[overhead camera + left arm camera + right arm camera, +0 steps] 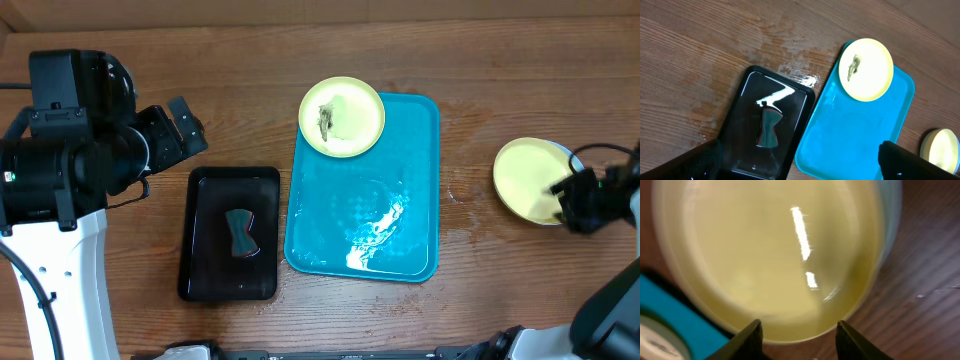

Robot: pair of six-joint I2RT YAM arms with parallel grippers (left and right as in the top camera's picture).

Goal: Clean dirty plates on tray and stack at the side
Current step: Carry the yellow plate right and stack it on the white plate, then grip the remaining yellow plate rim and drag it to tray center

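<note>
A pale yellow-green plate (342, 117) with a dark food smear sits on the far left corner of the blue tray (365, 215); the left wrist view shows the same plate (866, 69) and tray (855, 135). A clean-looking plate (528, 180) lies on the table right of the tray, on top of something round whose pale rim shows. My right gripper (566, 198) is at this plate's near right edge. Its fingertips (752, 332) stand apart around the rim of the plate (770, 255), gripping nothing. My left gripper (185, 125) hovers open and empty, high above the table's left side.
A black rectangular tray (205, 190) stands left of the blue one, with a dark teal sponge (240, 233) lying in it. Wet streaks glisten on the wood beyond the black tray (790, 75) and inside the blue tray. The right arm's cable loops near the stacked plate.
</note>
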